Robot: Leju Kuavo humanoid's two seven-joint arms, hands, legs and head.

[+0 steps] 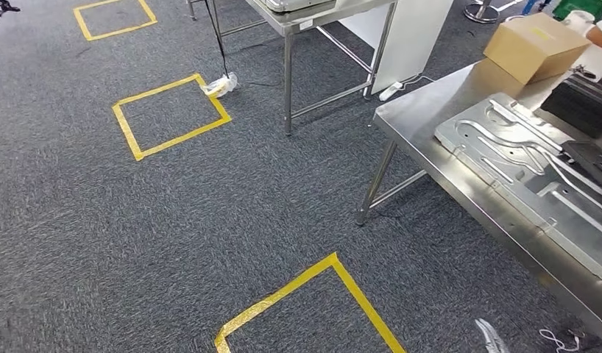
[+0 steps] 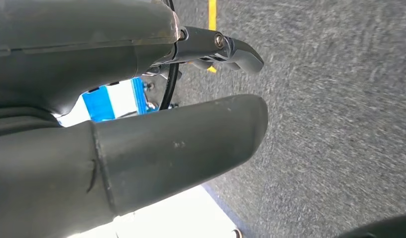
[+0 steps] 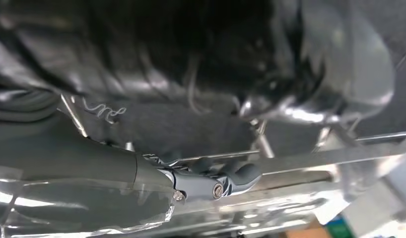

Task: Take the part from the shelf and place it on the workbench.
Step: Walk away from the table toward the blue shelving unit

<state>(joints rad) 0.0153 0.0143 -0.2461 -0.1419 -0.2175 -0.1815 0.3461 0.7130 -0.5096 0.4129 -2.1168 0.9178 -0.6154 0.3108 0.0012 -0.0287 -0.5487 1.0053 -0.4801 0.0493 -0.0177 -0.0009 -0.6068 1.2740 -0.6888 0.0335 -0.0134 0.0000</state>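
Where the head view looks down to your right, you'll find the part (image 1: 504,158), a wide silver plate pressed with raised channels, lying flat on the steel tabletop (image 1: 423,110) close to its near edge. A dark object (image 1: 589,158) rests on the far end of the plate, and you cannot tell from here what it is. Behind the plate a cardboard box (image 1: 535,45) sits at the back of the tabletop, with a black stack (image 1: 585,103) just beside it.

Your left hand (image 2: 191,99) hangs over the grey carpet (image 1: 136,235). Its thick thumb and darker fingers (image 2: 240,52) are spread apart with nothing between them.

Your right hand (image 3: 191,178) is harder to read. In its wrist view, its fingers (image 3: 240,173) are open and clear of the bright metal table edge (image 3: 310,158) beyond them. The picture is blurred and full of reflections, though.

On the carpet a yellow tape square (image 1: 171,115) lies well apart from the tabletop, and a second steel table (image 1: 298,22) stands beyond it.
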